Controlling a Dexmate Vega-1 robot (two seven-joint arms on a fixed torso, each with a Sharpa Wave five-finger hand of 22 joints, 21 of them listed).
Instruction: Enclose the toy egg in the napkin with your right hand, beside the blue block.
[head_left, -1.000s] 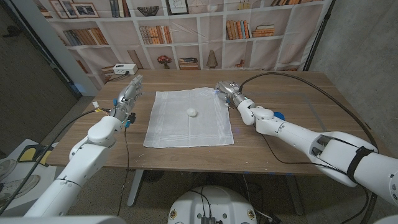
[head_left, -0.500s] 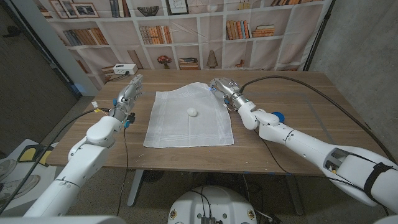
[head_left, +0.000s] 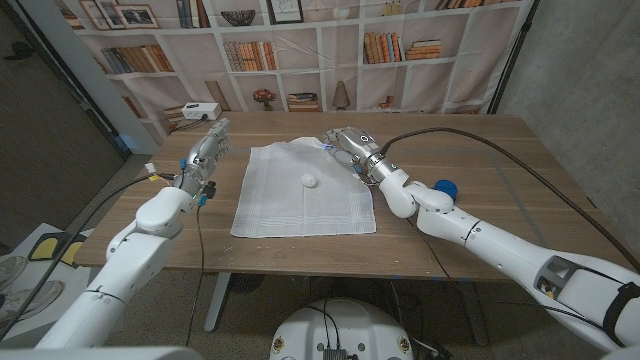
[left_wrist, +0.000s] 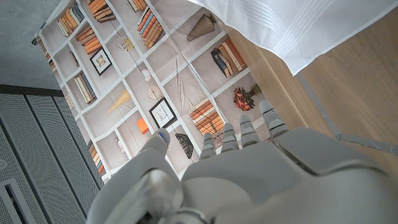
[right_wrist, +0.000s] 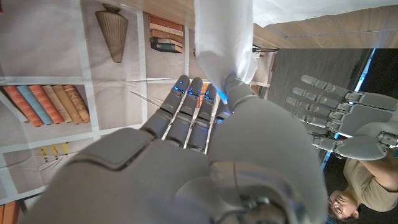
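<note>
On one napkin (head_left: 303, 188) lies one egg (head_left: 309, 180); right hand (head_left: 345, 143) pinches its corner.

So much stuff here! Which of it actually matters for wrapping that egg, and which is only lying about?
For the job:
- toy egg, lying on the napkin
- white napkin, its far right corner lifted
- right hand, holding that corner
- blue block, on the table beyond the right arm

Just lying about:
- left hand, holding nothing
- white box at the table's far left
</note>
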